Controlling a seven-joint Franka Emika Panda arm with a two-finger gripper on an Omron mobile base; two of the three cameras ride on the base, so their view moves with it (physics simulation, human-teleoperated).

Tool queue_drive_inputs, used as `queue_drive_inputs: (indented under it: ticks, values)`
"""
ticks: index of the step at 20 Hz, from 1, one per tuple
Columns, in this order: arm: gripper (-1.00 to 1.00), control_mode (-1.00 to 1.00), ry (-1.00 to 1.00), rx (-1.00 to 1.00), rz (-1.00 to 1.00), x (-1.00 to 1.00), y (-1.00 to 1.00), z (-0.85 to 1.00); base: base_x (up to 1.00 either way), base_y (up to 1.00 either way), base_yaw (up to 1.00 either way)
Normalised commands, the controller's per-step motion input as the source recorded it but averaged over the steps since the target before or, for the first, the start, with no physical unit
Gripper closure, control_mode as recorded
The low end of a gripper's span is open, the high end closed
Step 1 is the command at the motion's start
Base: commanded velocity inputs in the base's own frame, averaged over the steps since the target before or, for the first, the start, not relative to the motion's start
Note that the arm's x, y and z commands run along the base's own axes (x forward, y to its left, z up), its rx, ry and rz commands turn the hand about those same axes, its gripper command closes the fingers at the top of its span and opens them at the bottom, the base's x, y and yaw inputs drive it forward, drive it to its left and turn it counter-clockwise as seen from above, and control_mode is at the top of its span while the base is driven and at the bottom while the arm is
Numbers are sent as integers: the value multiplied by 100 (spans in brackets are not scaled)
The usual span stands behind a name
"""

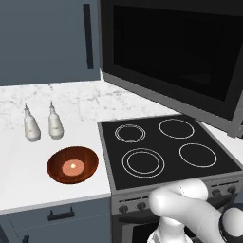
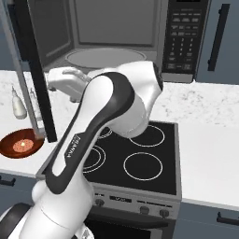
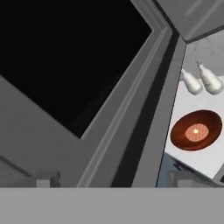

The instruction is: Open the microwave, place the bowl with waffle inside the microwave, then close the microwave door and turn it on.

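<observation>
Bowl [image 1: 72, 165] w/ waffle [image 1: 72, 166] sits near the counter [image 1: 28, 156] front edge, just left of the stove [image 1: 171, 149], 2 bottles [image 1: 32, 125] behind it. Microwave [image 2: 116, 37] door [image 1: 175, 57] is swung open, so imo opening's done and the pickup is next. Tool [image 3: 111, 183] is by the door, fingers spread apart, nothing in it. Next move needs it down over the bowl rim.

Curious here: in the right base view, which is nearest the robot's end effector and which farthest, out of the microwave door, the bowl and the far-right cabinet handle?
From the end effector, which is open:
1. Microwave door: swung open, right beside it on the left.
2. Bowl: lower left, on the counter.
3. Cabinet handle: far right, past the microwave.
</observation>
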Motion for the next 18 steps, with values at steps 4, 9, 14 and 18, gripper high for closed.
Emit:
queue_drive_inputs:
  ticks: [4, 9, 14, 18]
  values:
    - [-100, -100, -3, -4, 6, -42, 82, 0, 0, 0, 0]
    - [-100, -100, 0, -5, 0, 0, 100, 0, 0, 0, 0]
    - [-100, -100, 0, 0, 0, 0, 91, -2, 0, 0, 0]
    - [-100, -100, 1, 0, 0, 0, 36, 0, 0, 0, 0]
